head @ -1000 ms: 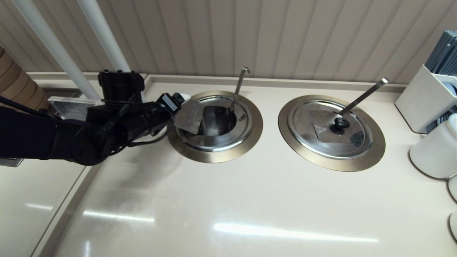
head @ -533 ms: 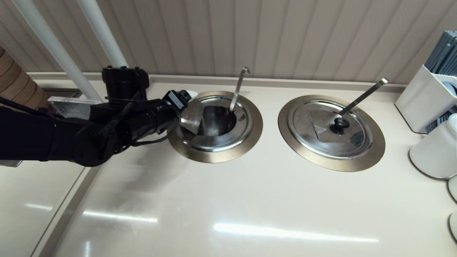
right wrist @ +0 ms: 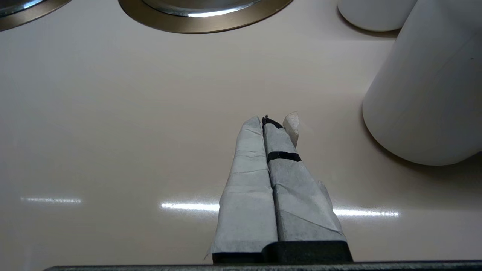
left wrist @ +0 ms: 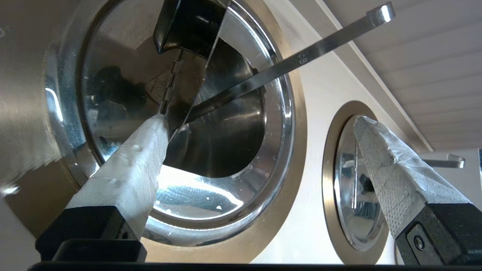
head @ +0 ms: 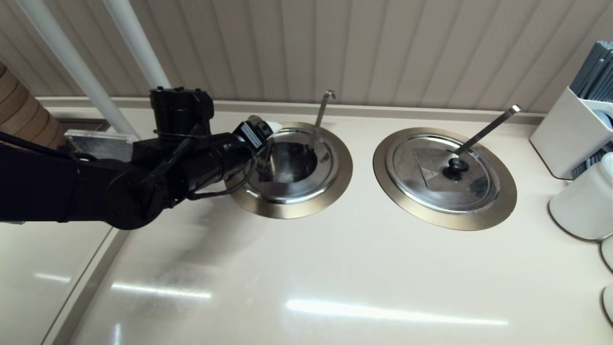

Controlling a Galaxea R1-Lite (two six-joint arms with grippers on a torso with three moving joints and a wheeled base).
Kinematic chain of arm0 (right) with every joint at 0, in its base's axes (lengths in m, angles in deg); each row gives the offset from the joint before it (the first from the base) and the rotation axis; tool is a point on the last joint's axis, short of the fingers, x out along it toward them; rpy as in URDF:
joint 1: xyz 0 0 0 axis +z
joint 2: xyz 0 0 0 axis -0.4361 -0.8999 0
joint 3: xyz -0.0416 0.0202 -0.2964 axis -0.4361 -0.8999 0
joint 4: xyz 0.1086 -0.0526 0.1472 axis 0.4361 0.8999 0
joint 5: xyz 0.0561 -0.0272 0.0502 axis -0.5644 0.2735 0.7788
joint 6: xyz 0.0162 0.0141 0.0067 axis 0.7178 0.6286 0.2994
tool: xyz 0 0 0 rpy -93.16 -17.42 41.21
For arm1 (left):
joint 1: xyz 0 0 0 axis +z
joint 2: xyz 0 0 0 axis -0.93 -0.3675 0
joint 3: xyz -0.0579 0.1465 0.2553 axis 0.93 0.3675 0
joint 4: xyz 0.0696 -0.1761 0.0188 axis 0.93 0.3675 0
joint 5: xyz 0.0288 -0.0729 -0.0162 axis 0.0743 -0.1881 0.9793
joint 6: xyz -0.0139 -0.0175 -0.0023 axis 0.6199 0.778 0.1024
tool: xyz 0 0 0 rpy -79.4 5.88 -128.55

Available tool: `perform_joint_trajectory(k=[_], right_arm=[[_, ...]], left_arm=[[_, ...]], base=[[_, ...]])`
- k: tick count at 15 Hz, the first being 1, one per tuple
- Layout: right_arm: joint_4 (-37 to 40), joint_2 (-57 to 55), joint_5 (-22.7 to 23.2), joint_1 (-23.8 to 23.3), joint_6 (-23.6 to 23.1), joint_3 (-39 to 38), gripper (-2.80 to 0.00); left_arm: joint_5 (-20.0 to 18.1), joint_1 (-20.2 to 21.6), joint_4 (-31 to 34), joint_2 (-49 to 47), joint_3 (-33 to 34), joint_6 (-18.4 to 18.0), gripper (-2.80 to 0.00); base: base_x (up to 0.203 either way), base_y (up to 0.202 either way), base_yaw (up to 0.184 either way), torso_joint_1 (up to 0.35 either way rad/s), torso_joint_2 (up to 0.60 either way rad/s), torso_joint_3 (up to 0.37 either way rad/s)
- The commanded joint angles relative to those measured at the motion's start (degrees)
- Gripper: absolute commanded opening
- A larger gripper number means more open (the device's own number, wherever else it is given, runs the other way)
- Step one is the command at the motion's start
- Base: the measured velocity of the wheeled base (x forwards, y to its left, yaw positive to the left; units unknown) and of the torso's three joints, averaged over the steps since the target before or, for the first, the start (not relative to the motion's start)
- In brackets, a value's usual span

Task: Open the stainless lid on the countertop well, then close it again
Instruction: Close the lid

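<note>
The countertop well has its bronze rim ring in the beige counter, and the hook-tipped ladle handle rises from it. The stainless lid is folded: its hinged flap stands about upright, edge-on, with the black knob on its far face. The pot's dark inside shows beside it. My left gripper is open at the well's left side. One taped fingertip touches the flap's lower edge, and the other hangs free. My right gripper is shut on nothing, low over bare counter.
The twin well with its closed lid and straight ladle handle lies to the right. A white holder and white jar stand at the far right. Two white poles and the wall lie behind.
My left gripper has moved right over the well's left rim. The flap, which leaned back to the left, has swung up to stand about upright.
</note>
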Motion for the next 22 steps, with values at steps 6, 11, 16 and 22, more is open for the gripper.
perform_joint_trajectory(k=[6,11,16,22], right_arm=[[-0.03,0.0,-0.02,0.0,0.04,-0.26,-2.8],[-0.03,0.0,-0.02,0.0,0.04,-0.26,-2.8],[-0.03,0.0,0.0,0.0,0.04,-0.26,-2.8],[-0.03,0.0,-0.02,0.0,0.04,-0.26,-2.8]], left_arm=[[0.15,-3.09,-0.19,-0.58,0.02,-0.4,0.0],[0.15,-3.53,-0.19,-0.89,0.02,-0.41,0.0],[0.37,-4.83,-0.19,-1.7,0.1,-0.5,0.0],[3.55,-4.54,-0.11,-0.2,1.07,-7.46,0.0]], base=[[0.0,0.0,0.0,0.0,0.0,0.0],[0.0,0.0,0.0,0.0,0.0,0.0],[0.0,0.0,0.0,0.0,0.0,0.0],[0.0,0.0,0.0,0.0,0.0,0.0]])
